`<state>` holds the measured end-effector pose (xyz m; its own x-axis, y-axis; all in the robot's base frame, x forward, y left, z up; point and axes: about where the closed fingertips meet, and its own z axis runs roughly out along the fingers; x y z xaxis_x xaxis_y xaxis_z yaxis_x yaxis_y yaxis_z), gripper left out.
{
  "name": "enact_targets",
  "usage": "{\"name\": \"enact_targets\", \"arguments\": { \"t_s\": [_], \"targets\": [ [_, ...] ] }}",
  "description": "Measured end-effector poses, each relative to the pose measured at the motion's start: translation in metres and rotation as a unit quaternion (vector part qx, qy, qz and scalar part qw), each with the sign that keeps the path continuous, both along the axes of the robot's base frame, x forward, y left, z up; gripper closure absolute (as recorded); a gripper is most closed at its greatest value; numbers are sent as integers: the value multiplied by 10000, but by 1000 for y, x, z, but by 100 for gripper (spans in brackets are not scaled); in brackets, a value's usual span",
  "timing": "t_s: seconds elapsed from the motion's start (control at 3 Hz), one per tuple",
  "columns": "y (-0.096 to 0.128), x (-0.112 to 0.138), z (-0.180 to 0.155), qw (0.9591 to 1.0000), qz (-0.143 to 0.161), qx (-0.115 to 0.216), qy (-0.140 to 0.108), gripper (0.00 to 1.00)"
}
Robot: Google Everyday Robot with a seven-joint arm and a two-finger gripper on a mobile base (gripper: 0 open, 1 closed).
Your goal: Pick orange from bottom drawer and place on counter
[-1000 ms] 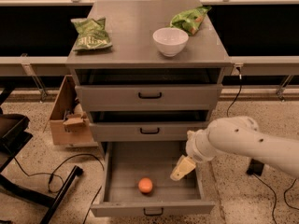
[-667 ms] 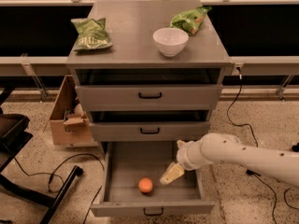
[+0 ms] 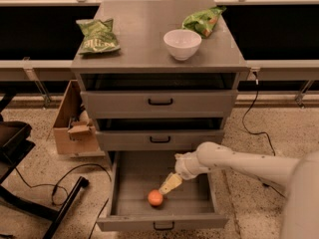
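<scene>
The orange (image 3: 155,198) lies on the floor of the open bottom drawer (image 3: 199,209), near its front middle. My gripper (image 3: 168,184) reaches down into the drawer from the right on a white arm. Its pale fingertips are just above and to the right of the orange, very near it. The counter (image 3: 144,36) is the grey top of the cabinet, above the two shut upper drawers.
On the counter are a white bowl (image 3: 182,44), a green chip bag (image 3: 97,35) at left and another green bag (image 3: 203,20) at back right. A cardboard box (image 3: 72,126) stands left of the cabinet. Cables and a black chair base (image 3: 30,193) lie on the floor at left.
My gripper has moved left and down inside the bottom drawer, from its right side to right beside the orange. The orange has not moved.
</scene>
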<state>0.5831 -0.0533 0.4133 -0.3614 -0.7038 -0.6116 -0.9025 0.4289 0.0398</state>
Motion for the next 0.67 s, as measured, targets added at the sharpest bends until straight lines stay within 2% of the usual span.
{"name": "enact_targets", "arguments": {
  "t_s": [0.33, 0.67],
  "targets": [
    [8, 1, -3, 9993, 227, -44, 295, 0],
    [9, 10, -41, 9988, 304, -125, 355, 0]
  ]
}}
